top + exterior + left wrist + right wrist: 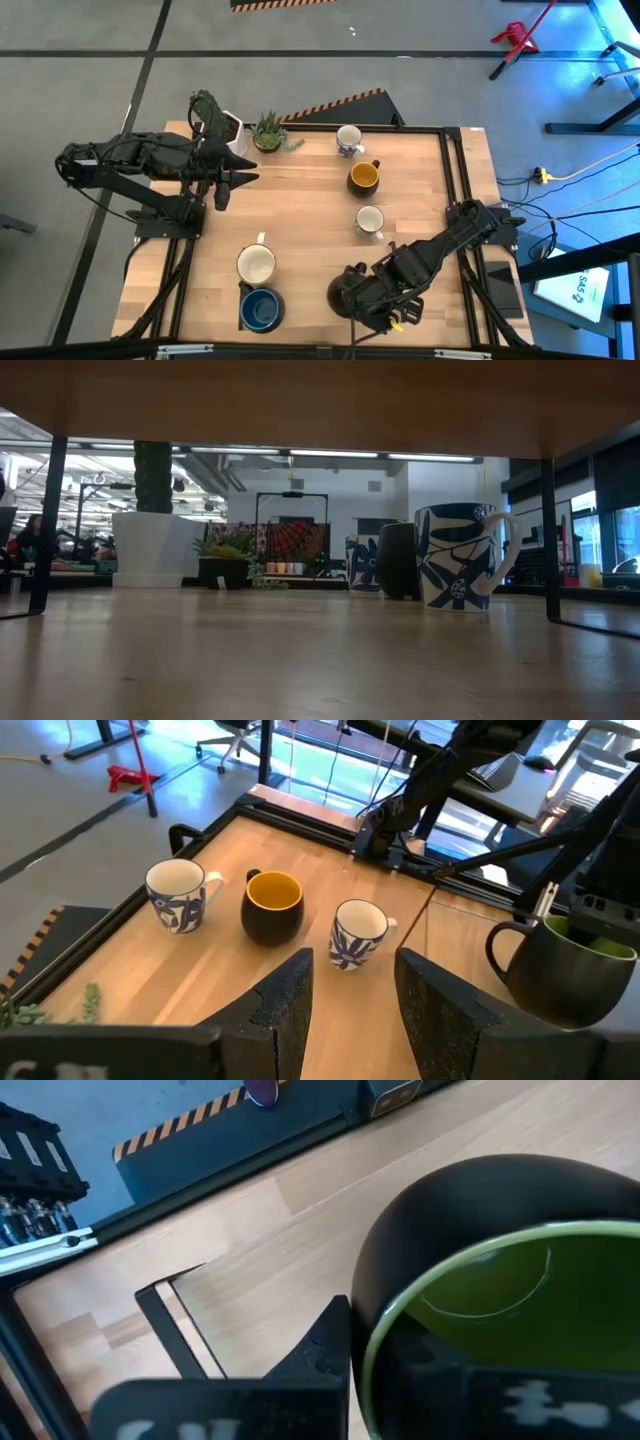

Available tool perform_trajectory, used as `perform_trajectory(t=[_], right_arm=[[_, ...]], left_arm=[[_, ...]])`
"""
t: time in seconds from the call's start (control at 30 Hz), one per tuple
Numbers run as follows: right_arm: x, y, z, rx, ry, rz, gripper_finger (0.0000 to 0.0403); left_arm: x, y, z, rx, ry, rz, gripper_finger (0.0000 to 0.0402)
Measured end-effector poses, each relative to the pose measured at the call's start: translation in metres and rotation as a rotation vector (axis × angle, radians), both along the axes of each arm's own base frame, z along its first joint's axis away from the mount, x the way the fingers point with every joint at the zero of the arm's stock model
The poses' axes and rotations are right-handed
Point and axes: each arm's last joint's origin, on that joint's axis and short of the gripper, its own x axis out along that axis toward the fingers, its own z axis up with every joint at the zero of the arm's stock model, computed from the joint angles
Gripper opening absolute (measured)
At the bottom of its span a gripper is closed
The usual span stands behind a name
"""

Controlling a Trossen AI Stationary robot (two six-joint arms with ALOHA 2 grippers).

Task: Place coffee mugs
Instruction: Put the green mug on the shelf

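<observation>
In the high view my right gripper [357, 297] is near the table's near edge, shut on a dark mug with a green inside [348, 291]. My left gripper [238, 181] hovers open at the far left, beside the plants. Ahead of it stand a white mug with blue pattern [180, 893], a dark mug with an orange-yellow inside [272, 907] and a second patterned mug [357, 933], all on their bases. A cream mug [256, 264] and a blue mug [261, 310] stand near the near edge. My right gripper holds the green-lined mug by its rim [385, 1325], on the side opposite the handle [503, 948]. One finger [322, 1348] is outside the wall and the other inside, coming from above. The mug stays roughly upright; it is lifted clear of the table.
A white pot with a cactus [222, 122] and a small pot with a spiky green plant [268, 131] stand at the far left corner. A black frame [452, 170] borders the table. Bare wood lies in the table's middle [300, 210].
</observation>
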Motion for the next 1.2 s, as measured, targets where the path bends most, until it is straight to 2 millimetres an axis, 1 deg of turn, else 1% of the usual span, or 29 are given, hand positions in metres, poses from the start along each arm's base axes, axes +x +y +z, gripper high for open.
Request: perform_trajectory(t=[0.13, 0.33, 0.47, 0.7, 0.8, 0.93, 1.03, 1.13, 1.2], right_arm=[[0.0, 0.0, 0.0, -0.001, 0.009, -0.017, 0.002], [0.0, 0.0, 0.0, -0.009, -0.003, -0.025, 0.0054], [0.001, -0.001, 0.001, -0.027, -0.025, -0.034, 0.0083], [0.006, 0.002, 0.003, 0.012, -0.076, -0.036, 0.0145], [0.006, 0.002, 0.004, 0.004, -0.082, -0.04, 0.0159], [0.005, 0.001, 0.013, 0.025, -0.113, -0.069, 0.0163], [-0.002, -0.004, 0.027, 0.053, -0.149, -0.117, 0.0163], [-0.013, -0.013, 0.042, 0.031, -0.184, -0.219, 0.0163], [-0.022, -0.018, 0.048, -0.026, -0.2, -0.321, 0.0155]], left_arm=[[0.0, 0.0, 0.0, 0.0, 0.0, 0.0, 0.0137], [0.0, 0.0, 0.0, 0.0, 0.0, 0.0, 0.0137], [0.0, 0.0, 0.0, 0.0, 0.0, 0.0, 0.0137], [0.0, 0.0, 0.0, 0.001, 0.0, 0.0, 0.0137], [0.0, 0.0, 0.0, 0.001, 0.0, 0.0, 0.0137], [0.0, 0.0, 0.0, 0.007, 0.002, -0.002, 0.0137], [0.0, 0.0, 0.0, 0.008, 0.002, -0.002, 0.0137], [0.0, 0.0, 0.0, 0.008, 0.001, -0.002, 0.0137], [0.0, 0.0, 0.0, 0.008, 0.002, -0.002, 0.0137]])
